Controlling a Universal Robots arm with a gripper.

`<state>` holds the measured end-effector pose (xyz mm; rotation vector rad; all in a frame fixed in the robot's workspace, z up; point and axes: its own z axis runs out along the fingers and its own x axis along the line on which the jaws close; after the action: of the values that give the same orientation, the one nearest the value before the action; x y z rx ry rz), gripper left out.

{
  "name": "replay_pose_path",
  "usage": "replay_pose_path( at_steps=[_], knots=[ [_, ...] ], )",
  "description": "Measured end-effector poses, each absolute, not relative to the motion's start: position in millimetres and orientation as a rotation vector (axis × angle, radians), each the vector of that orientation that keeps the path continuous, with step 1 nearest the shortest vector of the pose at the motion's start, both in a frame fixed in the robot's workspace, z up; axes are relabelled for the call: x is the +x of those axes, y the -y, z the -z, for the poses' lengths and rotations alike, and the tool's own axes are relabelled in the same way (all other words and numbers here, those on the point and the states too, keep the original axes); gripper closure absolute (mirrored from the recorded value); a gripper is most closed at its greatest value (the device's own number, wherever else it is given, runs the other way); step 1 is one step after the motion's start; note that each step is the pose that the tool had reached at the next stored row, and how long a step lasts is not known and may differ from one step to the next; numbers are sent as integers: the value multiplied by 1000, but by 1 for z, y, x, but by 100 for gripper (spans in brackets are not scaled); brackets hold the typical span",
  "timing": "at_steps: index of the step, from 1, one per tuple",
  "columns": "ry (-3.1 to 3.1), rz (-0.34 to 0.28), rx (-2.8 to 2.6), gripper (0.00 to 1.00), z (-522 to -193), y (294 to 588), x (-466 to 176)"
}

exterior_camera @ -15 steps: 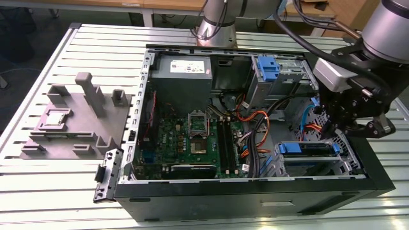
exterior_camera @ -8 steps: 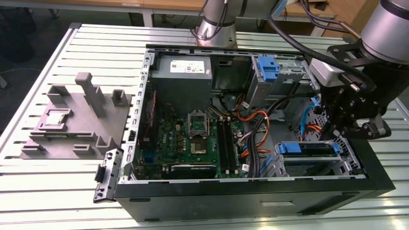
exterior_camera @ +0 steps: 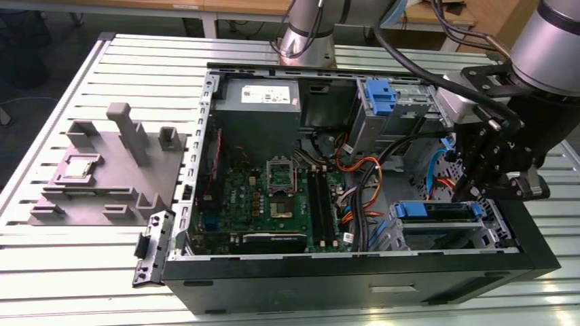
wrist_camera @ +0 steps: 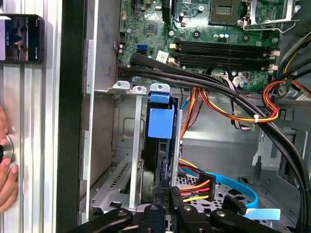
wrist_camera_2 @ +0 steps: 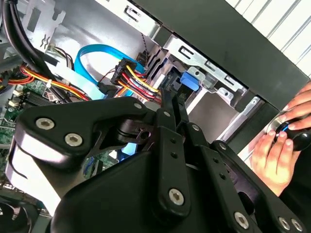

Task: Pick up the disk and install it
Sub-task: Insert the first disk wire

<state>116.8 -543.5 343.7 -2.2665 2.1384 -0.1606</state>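
**Disk seated in drive bay, fingers at its end**

Fingers (wrist_camera: 167,194) nearly closed, tips at the near end of the disk (wrist_camera: 160,145), which stands on edge in the metal drive cage (wrist_camera: 127,160) of the open computer case (exterior_camera: 363,275). Gripper (exterior_camera: 471,182) hangs over that corner. A person's hand (wrist_camera_2: 279,153) rests on the slatted tabletop (exterior_camera: 81,251).

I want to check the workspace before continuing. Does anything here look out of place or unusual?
Yes. A person's hand rests beside the computer case, close to the gripper, and a phone lies on the slatted table next to the case. Inside the case nothing looks damaged; the disk stands in its bay.
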Motion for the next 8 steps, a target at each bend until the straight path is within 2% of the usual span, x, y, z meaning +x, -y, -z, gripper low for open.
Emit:
replay_pose_path(
  at_steps=[8],
  knots=[
    [-2150,161,-2256,84,-340,546,116]
  ],
)
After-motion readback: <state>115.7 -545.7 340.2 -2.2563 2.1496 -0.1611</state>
